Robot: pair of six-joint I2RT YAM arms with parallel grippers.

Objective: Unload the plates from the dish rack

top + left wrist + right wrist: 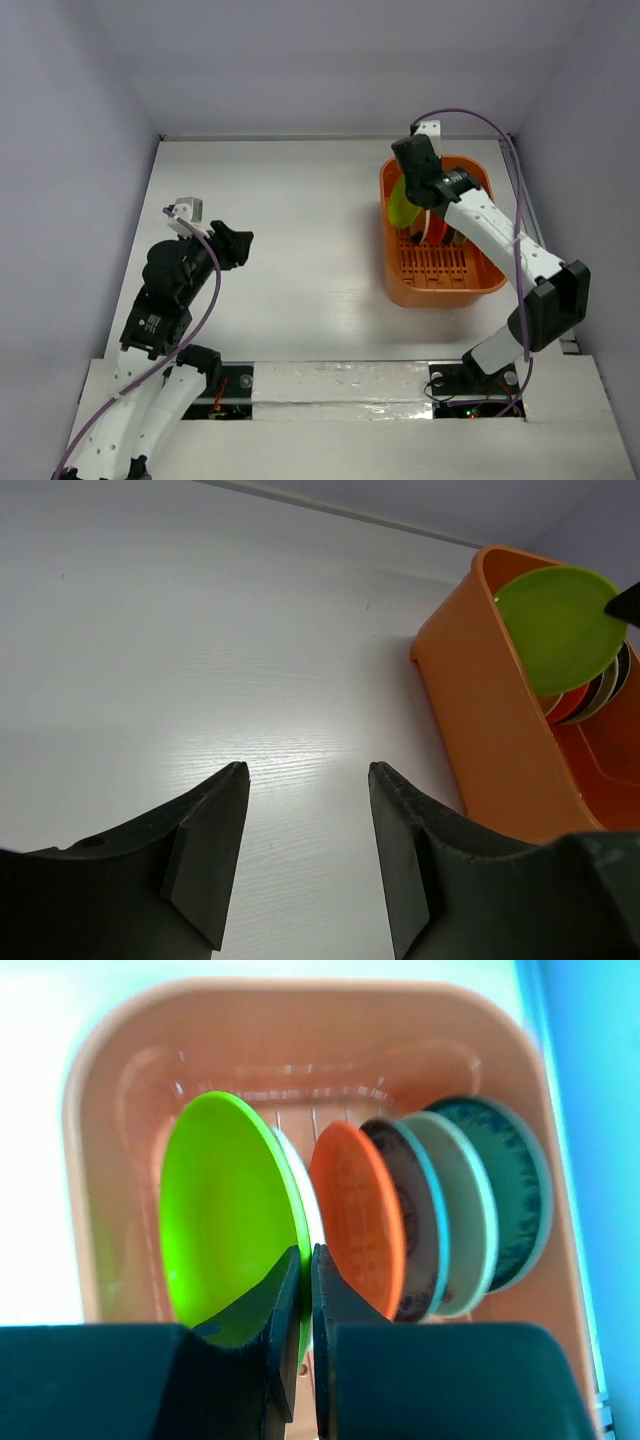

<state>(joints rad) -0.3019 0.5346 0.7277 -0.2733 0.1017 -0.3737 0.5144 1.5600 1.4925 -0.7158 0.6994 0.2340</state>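
Standing on the table [290,230], at its right, the rack [440,290] was seen to hold the plates [470,1210] on edge in a row, none yet unloaded. The green plate [225,1220], at the row's end, was pinched at its rim by the right claw [305,1290], jaws nearly together. The left claw [305,850] was held apart and empty over the table, well apart from the rack. A straight lift, clear of the neighbouring plates, was judged to be called for next.

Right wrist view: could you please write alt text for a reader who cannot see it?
The end effector pinches the rim of a green plate standing on edge in an orange rack. To its right stand an orange plate and several teal plates.
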